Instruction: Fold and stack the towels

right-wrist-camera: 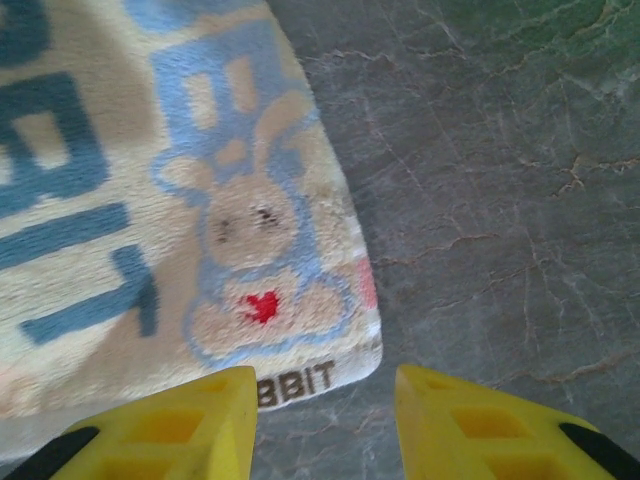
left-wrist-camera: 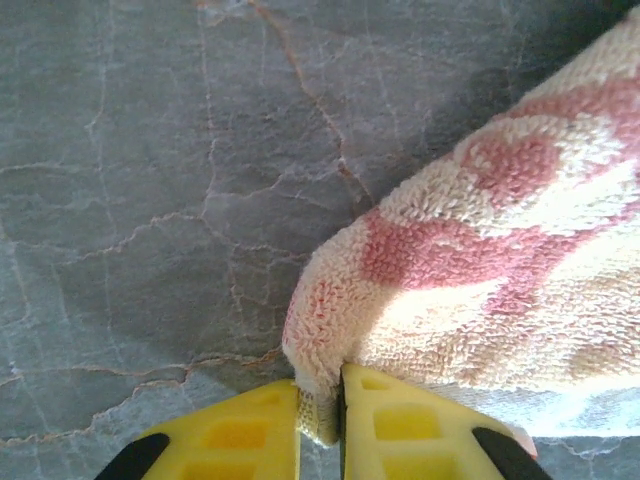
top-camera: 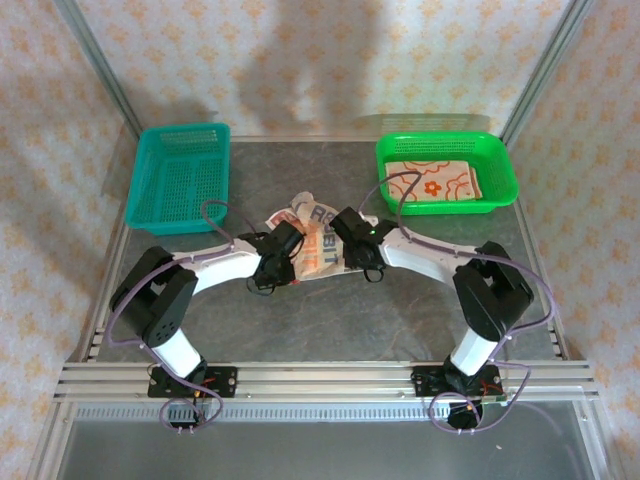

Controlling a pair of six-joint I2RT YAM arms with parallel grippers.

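Note:
A cream towel (top-camera: 318, 238) with blue "RABBIT" letters and orange patches lies rumpled at the table's middle, between both grippers. My left gripper (left-wrist-camera: 320, 415) is shut on a corner of this towel (left-wrist-camera: 500, 260), pinching the cloth between its yellow fingers (left-wrist-camera: 240, 435); it sits at the towel's left side (top-camera: 290, 250). My right gripper (right-wrist-camera: 325, 400) is open just above the table, its fingers straddling the towel's corner with the rabbit print (right-wrist-camera: 240, 240) without touching it; it is at the towel's right side (top-camera: 348, 240). Another towel (top-camera: 432, 182), cream with orange flowers, lies folded in the green basket (top-camera: 500, 175).
A teal mesh basket (top-camera: 180, 175) stands at the back left with nothing in it. Grey stone-pattern tabletop (top-camera: 400, 300) shows in front of and beside the towel. Metal frame posts (top-camera: 95, 70) rise at the back corners.

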